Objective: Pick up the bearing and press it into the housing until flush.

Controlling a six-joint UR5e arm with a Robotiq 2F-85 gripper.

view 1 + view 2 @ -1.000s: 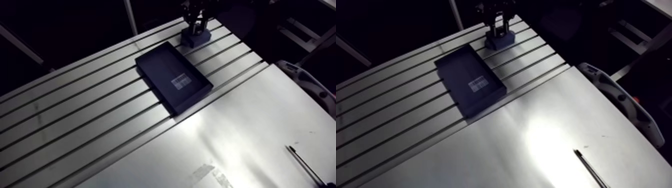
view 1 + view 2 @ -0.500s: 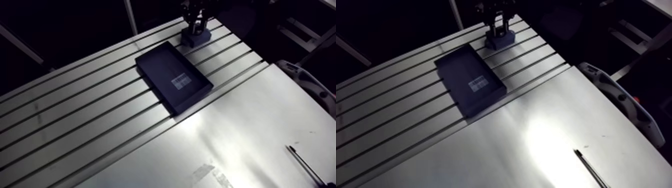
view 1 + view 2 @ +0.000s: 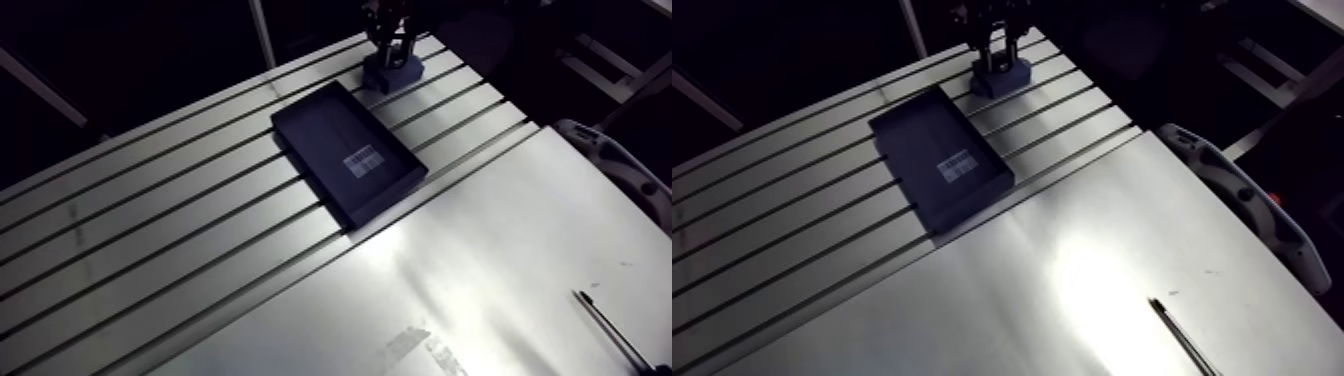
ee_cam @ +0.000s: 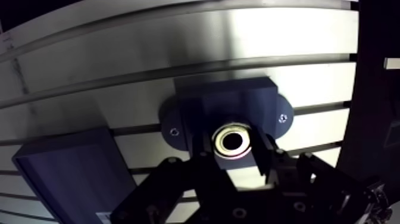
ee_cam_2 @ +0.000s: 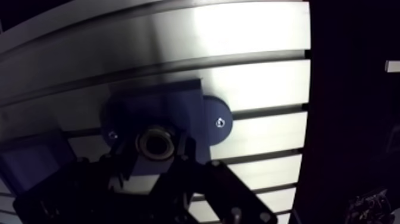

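The gripper (image 4: 234, 152) is held low over the blue housing (image 4: 238, 95), which stands on the slotted table (image 3: 200, 250) just beside the far short end of a dark tray (image 3: 390, 196). In the wrist view the bearing (image 4: 233, 141) is seen as a pale metal ring with a dark hole, and it is placed directly over the middle of the housing, between the 2 flanges, each with 1 small screw. The 2 fingers (image 4: 266, 158) are set close against both sides of the ring, so the gripper is judged to be clamped on the bearing, with no gap seen on either side.

The step in hand is judged to be the insertion: the bearing is already picked up and brought to the bore. Whether the ring is already partly seated or only resting at the mouth cannot be told from these views, because the bore edge is hidden under the ring and the fingers.

For the next move, a straight downward press along the bore axis is called for, with the ring kept level so that it is not jammed on 1 side. The fingers are expected to meet the top of the housing before the ring is flush, so it is likely that the grip must be released and the last part pressed from above.
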